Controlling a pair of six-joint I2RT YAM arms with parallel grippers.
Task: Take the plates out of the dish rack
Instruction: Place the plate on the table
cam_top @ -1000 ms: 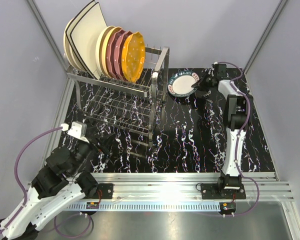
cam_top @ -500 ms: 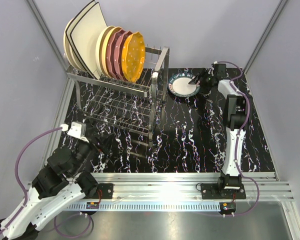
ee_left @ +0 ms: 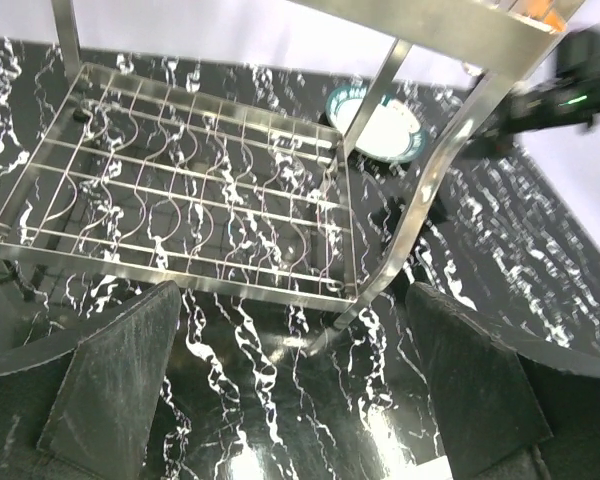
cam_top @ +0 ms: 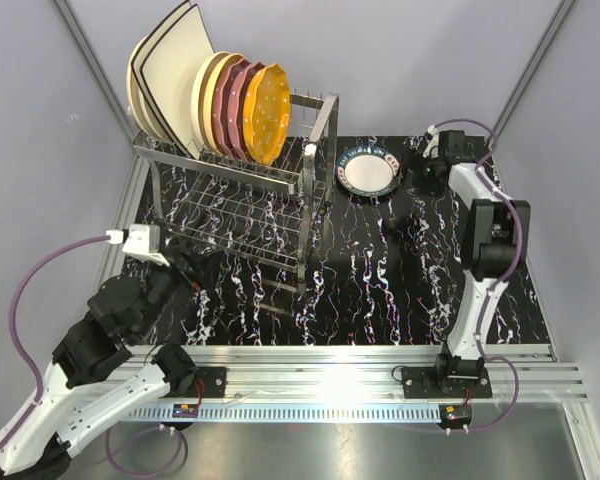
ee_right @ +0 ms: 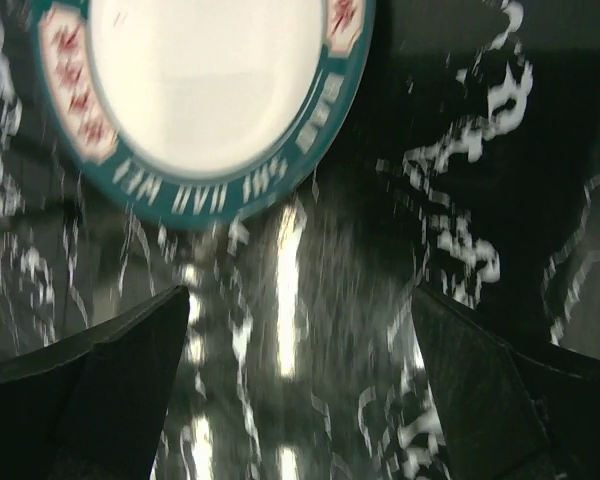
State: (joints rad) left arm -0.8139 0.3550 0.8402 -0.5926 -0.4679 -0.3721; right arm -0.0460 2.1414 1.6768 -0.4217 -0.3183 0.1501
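**One plate on the table, the rest in the rack**

You have the white plate with the teal patterned rim [cam_top: 368, 172] lying flat on the table [cam_top: 380, 290] near its far edge, just beside the right end of the dish rack [cam_top: 240, 205]. The rack stands toward the table's far-left corner. On its upper tier the other plates [cam_top: 210, 95] stand on edge in a row: cream square ones at the left, then cream-yellow round, maroon, and orange at the right. Your right gripper [cam_top: 412, 178] sits just right of the patterned plate, jaws spread wide and holding nothing. Your left gripper [cam_top: 195, 270] hangs near the rack's near-left side, facing the bare lower tier, jaws also wide apart and empty.
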